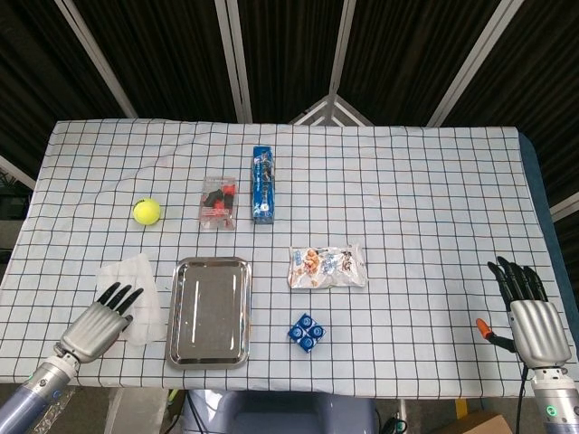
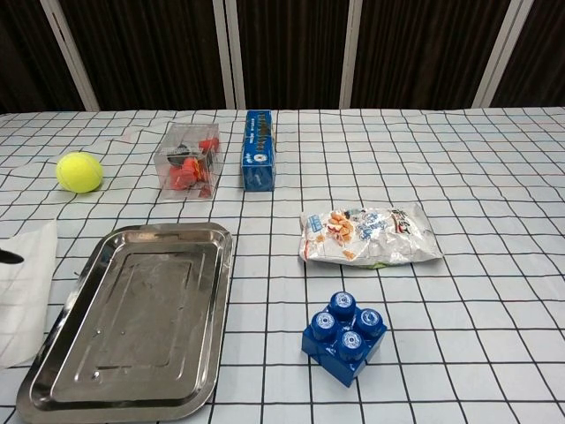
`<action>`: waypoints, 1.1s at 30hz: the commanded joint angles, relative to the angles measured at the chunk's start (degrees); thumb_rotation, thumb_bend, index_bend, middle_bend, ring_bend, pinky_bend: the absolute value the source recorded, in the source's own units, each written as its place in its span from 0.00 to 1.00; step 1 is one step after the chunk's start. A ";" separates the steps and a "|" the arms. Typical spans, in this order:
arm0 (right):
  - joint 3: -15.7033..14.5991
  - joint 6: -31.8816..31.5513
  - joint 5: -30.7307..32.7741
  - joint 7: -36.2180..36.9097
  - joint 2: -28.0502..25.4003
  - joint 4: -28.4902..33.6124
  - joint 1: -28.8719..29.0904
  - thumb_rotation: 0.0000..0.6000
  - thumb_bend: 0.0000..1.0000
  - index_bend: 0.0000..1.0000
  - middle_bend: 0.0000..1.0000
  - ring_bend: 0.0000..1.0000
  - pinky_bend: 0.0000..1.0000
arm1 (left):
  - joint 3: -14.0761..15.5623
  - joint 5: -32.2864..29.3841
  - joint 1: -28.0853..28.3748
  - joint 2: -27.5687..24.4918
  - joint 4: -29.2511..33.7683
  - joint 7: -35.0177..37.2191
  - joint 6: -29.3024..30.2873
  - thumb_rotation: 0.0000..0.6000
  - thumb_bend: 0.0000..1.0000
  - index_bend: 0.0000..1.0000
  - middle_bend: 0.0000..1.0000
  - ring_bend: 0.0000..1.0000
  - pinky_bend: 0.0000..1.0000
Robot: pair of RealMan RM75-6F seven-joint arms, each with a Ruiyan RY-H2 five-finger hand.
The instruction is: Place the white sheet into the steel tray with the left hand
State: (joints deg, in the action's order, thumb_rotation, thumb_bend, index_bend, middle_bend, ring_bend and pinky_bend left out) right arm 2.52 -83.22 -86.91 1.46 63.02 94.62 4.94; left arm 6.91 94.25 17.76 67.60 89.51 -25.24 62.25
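Note:
The white sheet point(image 1: 136, 287) lies on the table left of the steel tray point(image 1: 210, 310), its far edge slightly crumpled; the chest view shows the sheet point(image 2: 25, 291) at the left border beside the tray point(image 2: 132, 322). My left hand point(image 1: 99, 324) rests flat on the sheet's near left part, fingers extended and spread, a dark fingertip point(image 2: 9, 257) just entering the chest view. My right hand point(image 1: 527, 316) lies open at the table's right front corner, holding nothing.
A yellow tennis ball point(image 1: 147, 212), a clear box of red parts point(image 1: 218, 202) and a blue box point(image 1: 262, 183) lie behind the tray. A snack bag point(image 1: 327, 267) and a blue block point(image 1: 307, 332) sit to its right.

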 commanded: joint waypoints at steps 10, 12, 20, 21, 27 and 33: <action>0.06 0.18 0.18 -0.80 0.14 -0.16 0.10 1.00 0.31 0.00 0.00 0.00 0.00 | -10.56 3.48 5.09 -3.77 16.07 -1.27 8.99 1.00 0.51 0.58 0.03 0.00 0.00; 0.09 0.22 0.27 -0.69 0.11 -0.22 0.10 1.00 0.31 0.00 0.00 0.00 0.00 | -11.57 4.07 6.13 -3.43 19.08 -3.01 8.71 1.00 0.51 0.58 0.03 0.00 0.00; 0.20 0.17 0.35 -0.36 0.01 -0.44 0.10 1.00 0.31 0.00 0.00 0.00 0.00 | -8.00 8.68 7.41 -0.05 24.00 -10.85 4.40 1.00 0.51 0.58 0.03 0.00 0.00; 0.21 0.22 0.42 -0.34 0.00 -0.43 0.10 1.00 0.31 0.00 0.00 0.00 0.00 | -7.04 9.42 7.25 0.57 23.53 -11.40 3.96 1.00 0.51 0.58 0.03 0.00 0.00; 0.19 0.37 0.57 -0.72 -0.11 -0.26 0.11 1.00 0.31 0.00 0.00 0.00 0.00 | -2.30 13.15 5.90 3.53 18.19 -12.12 3.18 1.00 0.51 0.58 0.04 0.00 0.00; 0.13 0.43 0.61 -1.14 -0.08 -0.10 0.09 1.00 0.31 0.00 0.00 0.00 0.00 | -0.52 13.58 5.21 5.44 11.75 -10.19 3.06 1.00 0.51 0.58 0.04 0.00 0.00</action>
State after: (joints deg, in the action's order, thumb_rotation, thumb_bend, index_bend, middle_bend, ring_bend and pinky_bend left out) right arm 2.66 -82.79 -86.30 0.32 62.93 94.51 5.03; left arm 5.78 107.57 23.17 72.30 102.90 -36.11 65.61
